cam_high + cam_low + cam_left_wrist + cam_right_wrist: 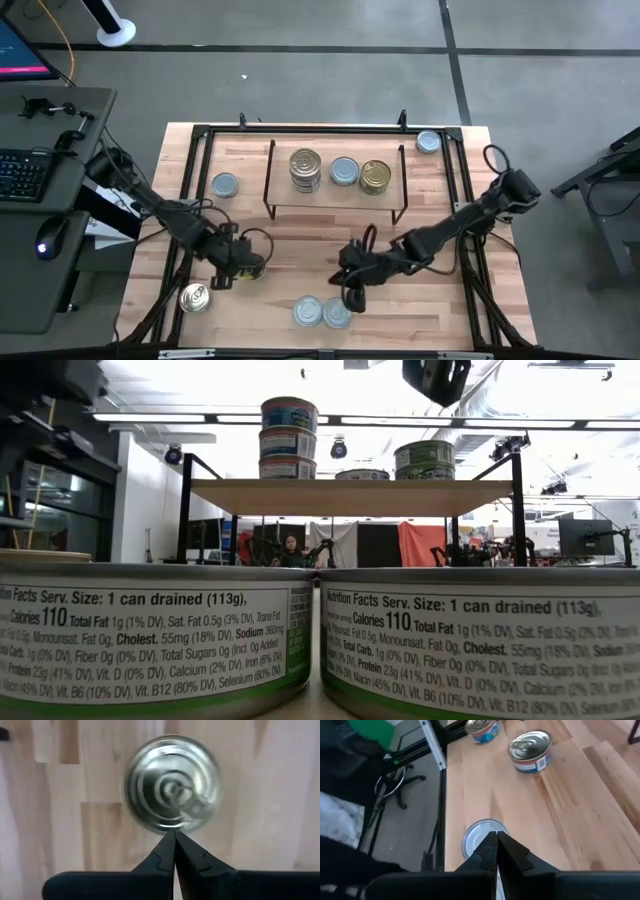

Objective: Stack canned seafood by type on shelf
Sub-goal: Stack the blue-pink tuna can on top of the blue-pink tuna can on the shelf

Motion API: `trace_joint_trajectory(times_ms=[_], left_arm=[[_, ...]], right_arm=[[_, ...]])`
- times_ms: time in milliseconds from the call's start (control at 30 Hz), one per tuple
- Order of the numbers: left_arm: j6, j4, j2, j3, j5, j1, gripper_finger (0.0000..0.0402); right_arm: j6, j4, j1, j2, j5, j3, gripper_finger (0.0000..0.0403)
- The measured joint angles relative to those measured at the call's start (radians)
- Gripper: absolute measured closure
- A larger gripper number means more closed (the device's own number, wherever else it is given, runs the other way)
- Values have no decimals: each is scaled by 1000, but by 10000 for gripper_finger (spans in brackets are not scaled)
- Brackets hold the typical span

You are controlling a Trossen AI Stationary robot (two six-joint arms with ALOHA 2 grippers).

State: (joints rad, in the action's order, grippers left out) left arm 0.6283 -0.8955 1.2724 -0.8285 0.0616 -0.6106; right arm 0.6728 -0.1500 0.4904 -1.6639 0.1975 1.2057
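Two tins sit at the worktop's near edge, with the closed right gripper just above them. Left gripper (fingers pressed together) hovers over another tin. Stacked tins occupy the shelf; bare wood lies in front of it.

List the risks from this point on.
1. The shelf already carries a tall stack; another tin set on it off-centre could tip it.
2. Both hands are shut: the left hand over a tin, the right hand by two front tins. Lowering shut would knock them, not grip.
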Motion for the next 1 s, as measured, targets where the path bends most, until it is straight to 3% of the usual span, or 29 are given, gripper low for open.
trace_joint_trajectory(times_ms=[267, 467, 600, 800, 1000], left_arm=[[169, -40, 48, -2, -45, -73, 401], [166, -25, 165, -2, -43, -80, 401], [249, -18, 243, -1, -37, -78, 401], [299, 162, 312, -4, -7, -79, 402], [339, 272, 396, -61, 65, -52, 402]], right_arm=[[41, 22, 16, -46, 118, 0, 403], [122, -22, 16, -63, 45, 0, 403], [105, -127, 42, -66, 57, -1, 403], [112, -204, 101, -66, 132, -51, 403], [215, -203, 184, -65, 139, -121, 403]])
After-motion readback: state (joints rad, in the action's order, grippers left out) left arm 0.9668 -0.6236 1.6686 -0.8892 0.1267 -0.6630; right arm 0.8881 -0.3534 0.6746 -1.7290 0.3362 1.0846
